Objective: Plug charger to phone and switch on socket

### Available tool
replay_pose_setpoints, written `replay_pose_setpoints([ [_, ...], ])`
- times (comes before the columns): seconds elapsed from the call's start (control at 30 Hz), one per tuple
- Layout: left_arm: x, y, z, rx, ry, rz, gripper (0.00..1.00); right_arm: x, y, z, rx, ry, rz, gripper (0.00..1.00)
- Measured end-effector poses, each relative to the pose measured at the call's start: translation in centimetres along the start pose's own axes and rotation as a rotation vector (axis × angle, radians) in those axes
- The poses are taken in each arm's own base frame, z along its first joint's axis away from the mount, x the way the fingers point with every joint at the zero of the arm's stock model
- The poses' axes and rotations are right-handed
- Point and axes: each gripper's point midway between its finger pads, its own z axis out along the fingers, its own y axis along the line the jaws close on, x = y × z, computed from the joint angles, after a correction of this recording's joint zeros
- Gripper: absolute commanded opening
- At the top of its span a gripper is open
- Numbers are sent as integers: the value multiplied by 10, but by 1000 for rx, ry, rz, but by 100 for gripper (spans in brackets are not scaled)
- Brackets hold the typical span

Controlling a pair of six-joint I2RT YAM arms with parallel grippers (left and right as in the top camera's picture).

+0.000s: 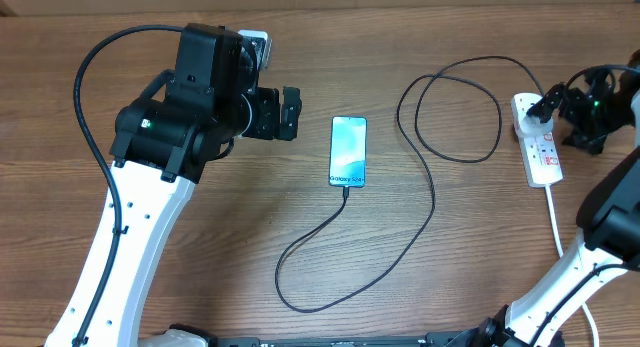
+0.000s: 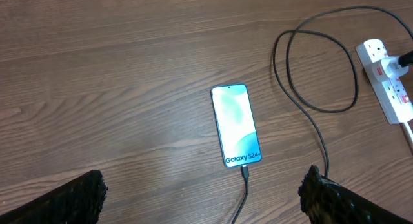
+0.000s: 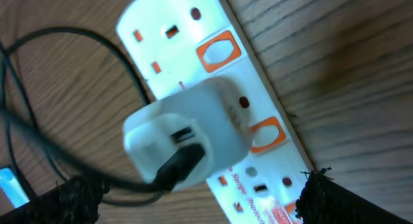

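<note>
Right pincer (image 3: 201,201): jaws spread wide, empty. Just beneath it: socket (image 3: 187,30), rigid and light, likely to skate on the desk (image 3: 361,69). Press squarely on the orange switch (image 3: 270,133) beside the charger (image 3: 181,161) plug. Left pincer (image 2: 203,201): spread wide, empty. Ahead of it: phone (image 2: 236,124), slick glass, limp charger lead plugged in.

Bright, even light, soft shadows; right wrist pic blurry — socket (image 3: 169,31) washed-out w/ glare.
</note>
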Motion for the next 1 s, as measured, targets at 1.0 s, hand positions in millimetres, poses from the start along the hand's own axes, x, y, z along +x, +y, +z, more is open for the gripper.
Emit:
replay_pose_setpoints([
  [1.0,0,0,0,0,0,0,100,-16,15,27,-36,-67,-95,100],
])
